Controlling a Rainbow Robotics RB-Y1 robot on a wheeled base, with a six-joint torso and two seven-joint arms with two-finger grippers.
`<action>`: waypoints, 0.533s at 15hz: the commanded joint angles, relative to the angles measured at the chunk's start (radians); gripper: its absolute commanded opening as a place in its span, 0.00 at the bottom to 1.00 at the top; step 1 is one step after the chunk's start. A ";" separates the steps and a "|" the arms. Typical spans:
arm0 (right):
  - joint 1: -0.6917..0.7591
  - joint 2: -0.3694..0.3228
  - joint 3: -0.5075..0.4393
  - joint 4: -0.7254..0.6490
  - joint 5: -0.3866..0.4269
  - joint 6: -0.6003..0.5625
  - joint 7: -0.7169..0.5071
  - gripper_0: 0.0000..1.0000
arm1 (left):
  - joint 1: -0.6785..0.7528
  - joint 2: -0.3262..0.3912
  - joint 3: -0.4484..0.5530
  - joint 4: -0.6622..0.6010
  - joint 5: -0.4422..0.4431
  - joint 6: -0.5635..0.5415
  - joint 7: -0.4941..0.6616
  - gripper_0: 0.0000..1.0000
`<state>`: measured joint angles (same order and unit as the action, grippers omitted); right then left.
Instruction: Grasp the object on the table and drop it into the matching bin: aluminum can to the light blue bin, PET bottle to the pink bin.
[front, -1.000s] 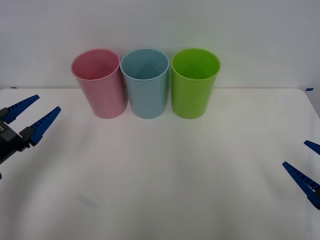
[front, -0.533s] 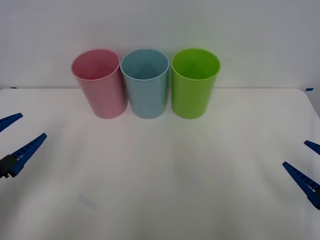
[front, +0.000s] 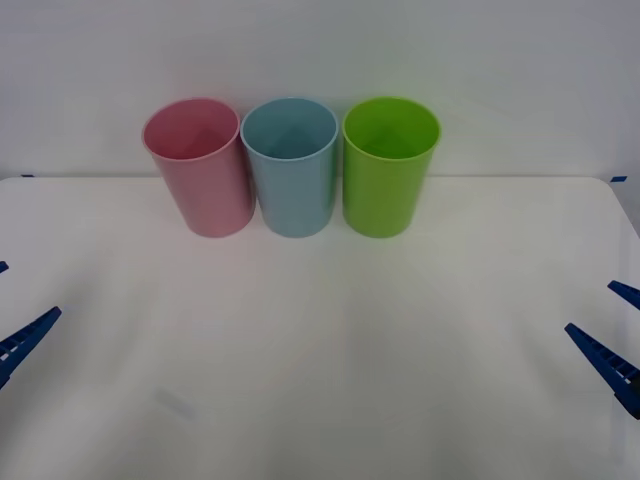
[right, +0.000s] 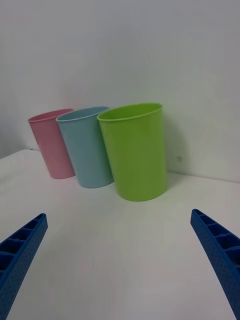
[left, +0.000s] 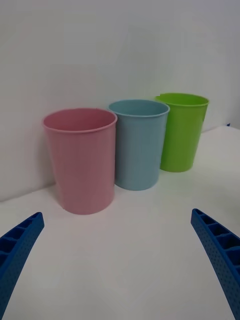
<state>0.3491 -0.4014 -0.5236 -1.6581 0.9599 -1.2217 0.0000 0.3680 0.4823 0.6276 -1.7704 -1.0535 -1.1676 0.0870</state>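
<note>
Plain pale grey wall (front: 520, 60) behind, bare — soft even light, faint shadows

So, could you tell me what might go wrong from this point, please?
1. The pink bin, light blue bin and lime green bin stand close together in one row, so a drop slightly off centre could land in a neighbour or tip one.
2. No can lies on the table, so there is nothing to grasp.
3. The left gripper and right gripper, both open, sit at the table's side edges, far from the bins.
</note>
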 joint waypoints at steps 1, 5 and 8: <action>0.000 0.000 0.000 0.000 0.000 0.000 0.000 1.00 | 0.025 0.016 0.004 0.002 -0.002 -0.003 -0.006 1.00; 0.000 0.000 0.000 0.000 0.000 0.000 0.000 1.00 | 0.051 0.016 -0.002 0.000 -0.003 -0.003 0.000 1.00; 0.000 0.000 0.000 0.000 0.000 0.000 0.000 1.00 | 0.051 0.016 -0.003 0.000 -0.003 -0.003 0.000 1.00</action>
<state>0.3491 -0.4014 -0.5236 -1.6581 0.9599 -1.2217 0.0000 0.4188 0.4986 0.6246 -1.7704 -1.0567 -1.1707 0.0873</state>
